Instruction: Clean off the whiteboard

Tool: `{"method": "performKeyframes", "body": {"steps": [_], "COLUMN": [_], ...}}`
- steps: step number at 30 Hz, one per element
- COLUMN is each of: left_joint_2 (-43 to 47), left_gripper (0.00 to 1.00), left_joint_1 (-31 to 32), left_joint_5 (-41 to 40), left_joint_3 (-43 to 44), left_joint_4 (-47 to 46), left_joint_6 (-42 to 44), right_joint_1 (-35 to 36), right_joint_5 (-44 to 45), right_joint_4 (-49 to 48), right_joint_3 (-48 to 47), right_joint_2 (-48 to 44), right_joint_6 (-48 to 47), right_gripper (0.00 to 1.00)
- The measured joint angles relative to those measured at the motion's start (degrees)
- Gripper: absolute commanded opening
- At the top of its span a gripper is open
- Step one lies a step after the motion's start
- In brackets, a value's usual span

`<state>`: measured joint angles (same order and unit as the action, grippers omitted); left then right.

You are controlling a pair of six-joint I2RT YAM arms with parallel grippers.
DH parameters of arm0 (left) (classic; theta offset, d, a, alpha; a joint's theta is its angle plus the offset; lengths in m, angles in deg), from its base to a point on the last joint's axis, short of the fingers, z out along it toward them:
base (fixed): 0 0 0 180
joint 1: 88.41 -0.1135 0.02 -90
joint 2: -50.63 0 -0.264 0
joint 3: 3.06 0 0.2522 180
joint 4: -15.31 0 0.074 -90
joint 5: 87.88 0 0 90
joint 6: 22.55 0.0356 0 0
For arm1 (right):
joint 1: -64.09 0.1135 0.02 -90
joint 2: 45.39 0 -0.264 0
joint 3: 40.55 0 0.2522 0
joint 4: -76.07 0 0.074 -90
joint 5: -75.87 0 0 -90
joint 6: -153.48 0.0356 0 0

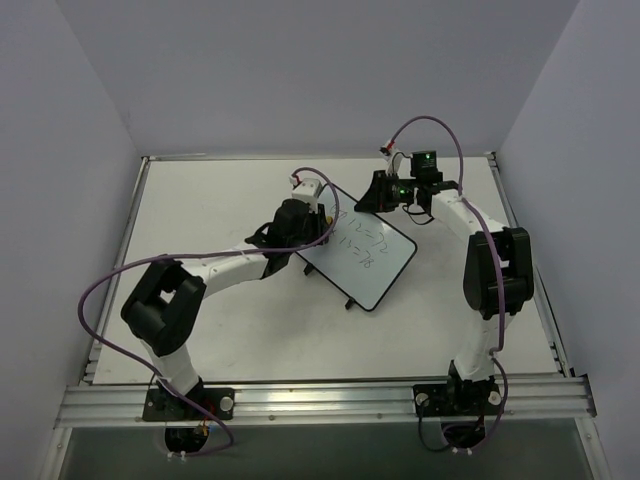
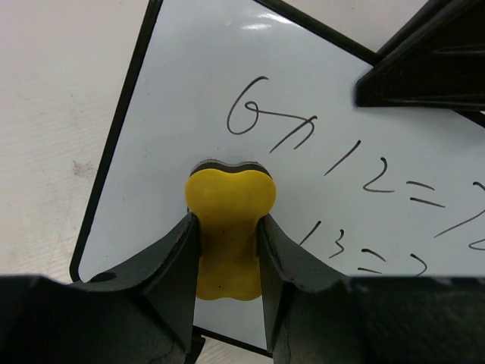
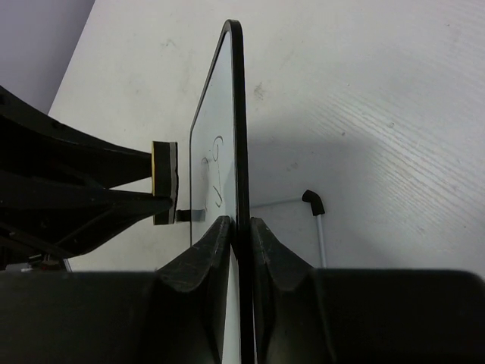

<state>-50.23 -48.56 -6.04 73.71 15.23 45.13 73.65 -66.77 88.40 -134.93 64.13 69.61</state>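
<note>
Yellow eraser (image 2: 229, 193) sits pinched in your left gripper (image 2: 227, 231), just beside the written face of the whiteboard (image 1: 365, 255) (contact I cannot judge). Your right gripper (image 3: 241, 226) clamps the board's black-framed edge, which stands tilted mid-way across the table (image 1: 200, 200).

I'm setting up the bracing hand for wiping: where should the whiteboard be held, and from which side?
Pinch the whiteboard by the black frame on its far edge, coming from behind it, one finger on each face. It is flat and thin, so an edge pinch fits, leaving the written face free for the eraser in the left gripper. The right gripper holds it so.
</note>
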Motion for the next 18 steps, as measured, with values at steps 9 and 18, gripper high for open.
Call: {"method": "performKeyframes", "body": {"steps": [9,18], "left_joint_2": [-2.0,-5.4], "left_gripper": [0.02,0.02], "left_joint_1": [-1.0,-4.5], "left_joint_5": [-0.5,1.9], "left_joint_3": [4.7,11.5], "left_joint_4": [-0.2,1.7], "left_joint_6": [2.5,4.9], "right_joint_1": [0.0,-0.1], "right_joint_5": [-2.5,-3.0], "right_joint_4": [-1.8,-2.4], "right_joint_3": [0.8,1.0], "right_joint_2": [0.0,0.0], "right_joint_6": [2.0,2.7], "right_gripper": [0.0,0.0]}}
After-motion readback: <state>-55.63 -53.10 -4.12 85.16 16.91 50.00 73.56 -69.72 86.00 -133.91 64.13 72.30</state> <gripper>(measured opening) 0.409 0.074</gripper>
